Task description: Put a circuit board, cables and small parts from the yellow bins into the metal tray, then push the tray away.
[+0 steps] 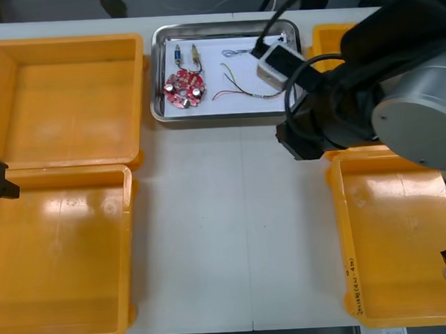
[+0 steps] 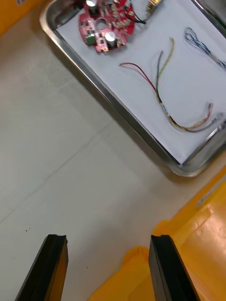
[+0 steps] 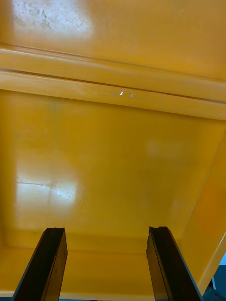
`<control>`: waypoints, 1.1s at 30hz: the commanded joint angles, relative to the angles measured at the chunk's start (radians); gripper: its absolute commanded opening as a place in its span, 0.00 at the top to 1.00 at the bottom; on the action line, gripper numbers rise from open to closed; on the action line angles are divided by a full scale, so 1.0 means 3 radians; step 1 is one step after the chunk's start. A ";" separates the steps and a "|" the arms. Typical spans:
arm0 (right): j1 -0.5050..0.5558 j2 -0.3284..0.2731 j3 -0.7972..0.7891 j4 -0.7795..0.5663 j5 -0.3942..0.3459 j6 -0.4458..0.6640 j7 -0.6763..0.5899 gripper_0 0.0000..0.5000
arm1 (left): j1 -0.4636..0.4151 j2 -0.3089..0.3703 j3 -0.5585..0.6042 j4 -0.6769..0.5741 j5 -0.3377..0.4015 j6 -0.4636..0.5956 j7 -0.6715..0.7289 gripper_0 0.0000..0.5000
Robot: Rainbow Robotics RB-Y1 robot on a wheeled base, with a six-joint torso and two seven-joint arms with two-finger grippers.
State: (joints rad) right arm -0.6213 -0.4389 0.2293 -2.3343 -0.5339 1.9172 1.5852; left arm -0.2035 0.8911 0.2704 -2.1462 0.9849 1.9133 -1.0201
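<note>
The metal tray (image 1: 228, 115), white inside, stands at the table's far middle. It holds a round red circuit board (image 1: 184, 90), two small metal parts (image 1: 178, 55), a red and yellow cable (image 1: 243, 92) and a twisted blue and white cable (image 1: 236, 54). My right gripper (image 2: 108, 239) is open over bare table, just short of the tray's near right corner (image 2: 188, 169), beside a bin's edge (image 2: 197, 244). The board (image 2: 106, 23) and red and yellow cable (image 2: 162, 94) lie beyond its fingers. My left gripper (image 3: 106, 230) hangs open over a bin's floor (image 3: 113, 155), holding nothing.
Two yellow bins (image 1: 66, 100) (image 1: 59, 254) at the left look bare inside. At the right stand a near bin (image 1: 399, 240) and a far one (image 1: 328, 38), partly covered by my right arm (image 1: 398, 90). Bare table runs down the middle.
</note>
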 commanded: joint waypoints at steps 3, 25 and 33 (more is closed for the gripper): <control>0.0496 -0.0214 -0.0667 -0.0318 -0.0015 0.0009 -0.0201 0.00 | 0.0050 0.0149 0.0096 -0.0092 -0.0026 0.0022 -0.0291 0.00; 0.1319 -0.0500 -0.1905 -0.0047 -0.0260 0.0009 -0.0227 0.00 | 0.0050 0.0149 0.0096 -0.0092 -0.0026 0.0022 -0.0291 0.00; 0.1329 -0.0551 -0.2084 0.0234 -0.0327 0.0009 -0.0227 0.00 | 0.0050 0.0149 0.0096 -0.0092 -0.0026 0.0022 -0.0291 0.00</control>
State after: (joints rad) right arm -0.2342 -0.5608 -0.3571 -2.2753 -0.6199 1.9174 1.5501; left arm -0.2033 0.8912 0.2705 -2.1471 0.9846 1.9134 -1.0202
